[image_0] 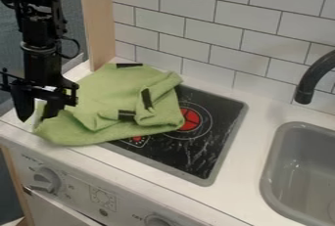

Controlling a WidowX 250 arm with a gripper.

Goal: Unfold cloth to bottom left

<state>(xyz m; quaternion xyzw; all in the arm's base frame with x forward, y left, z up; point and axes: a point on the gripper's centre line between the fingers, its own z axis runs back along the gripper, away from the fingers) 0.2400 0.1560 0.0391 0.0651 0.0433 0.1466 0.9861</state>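
Observation:
My gripper (36, 116) hangs at the left side of the camera view, above the counter's left end, with its two fingers apart. Its right finger overlaps the left edge of the green cloth (108, 98) in the view; whether they touch I cannot tell. The cloth lies crumpled over the left part of the black stove top and the counter beside it, its lower left corner spread near the counter's front edge. Folds bunch up at its right side, and several dark strips show on it.
The stove top (226, 117) with red burner marks shows right of the cloth. Farther right are a grey sink (277, 159) and a dark faucet (313, 80). A wooden post (98, 19) and tiled wall stand behind. Knobs (46, 180) line the front panel.

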